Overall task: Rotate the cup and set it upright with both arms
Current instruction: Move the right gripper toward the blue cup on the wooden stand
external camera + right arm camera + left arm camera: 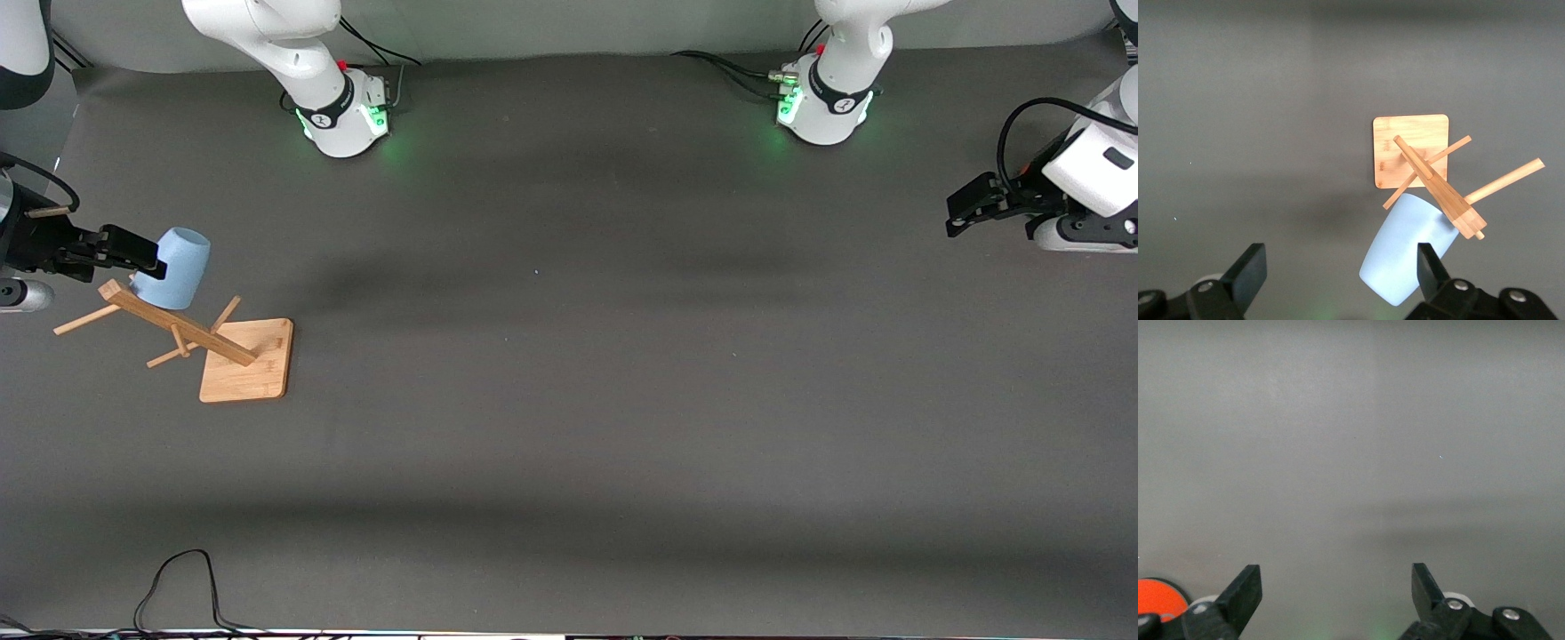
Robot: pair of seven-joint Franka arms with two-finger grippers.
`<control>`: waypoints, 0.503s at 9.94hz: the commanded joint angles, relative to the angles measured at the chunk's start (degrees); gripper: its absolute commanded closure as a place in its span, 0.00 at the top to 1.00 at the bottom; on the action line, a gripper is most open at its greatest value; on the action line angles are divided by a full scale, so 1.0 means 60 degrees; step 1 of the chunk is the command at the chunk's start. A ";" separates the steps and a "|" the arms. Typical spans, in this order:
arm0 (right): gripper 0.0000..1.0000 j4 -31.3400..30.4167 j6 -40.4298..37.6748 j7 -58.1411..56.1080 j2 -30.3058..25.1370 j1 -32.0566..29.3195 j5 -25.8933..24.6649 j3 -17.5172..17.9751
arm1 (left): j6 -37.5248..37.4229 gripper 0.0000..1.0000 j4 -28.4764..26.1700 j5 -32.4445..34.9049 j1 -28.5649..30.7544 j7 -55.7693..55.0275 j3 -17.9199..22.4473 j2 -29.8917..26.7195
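Main risk, as a guess: snagging the cup (174, 267) on a peg of the wooden rack (233, 356) and tipping the whole stand. Hung on that rack near the table (569, 444) edge at the right arm's end. Right gripper (140, 253), fingers open, just beside the cup (gripping nothing). Left gripper (967, 206) parked, open and empty, over the table's left-arm end. Visible from the front and the right wrist: one fingertip (1431, 270) overlapping the cup wall. Only from the left wrist: an orange object (1158, 599).
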 commanded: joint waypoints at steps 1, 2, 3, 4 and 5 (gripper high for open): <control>1.00 -0.0285 0.0214 -0.0318 -0.0271 0.0160 -0.0193 -0.0118 | -0.0177 1.00 0.0170 0.0127 0.0032 0.0020 -0.0010 0.0060; 1.00 -0.0271 0.0200 -0.0304 -0.0256 0.0160 -0.0193 -0.0118 | -0.0177 1.00 0.0170 0.0142 0.0018 0.0006 -0.0010 0.0060; 1.00 -0.0270 0.0185 -0.0289 -0.0227 0.0174 -0.0193 -0.0118 | -0.0177 1.00 0.0184 0.0142 0.0018 0.0020 -0.0010 0.0060; 1.00 -0.0256 0.0171 -0.0260 -0.0212 0.0174 -0.0193 -0.0118 | -0.0162 1.00 0.0199 0.0142 0.0018 0.0020 -0.0010 0.0045; 1.00 -0.0241 0.0141 -0.0202 -0.0168 0.0160 -0.0193 -0.0118 | -0.0176 1.00 0.0213 0.0127 0.0018 0.0020 -0.0024 0.0045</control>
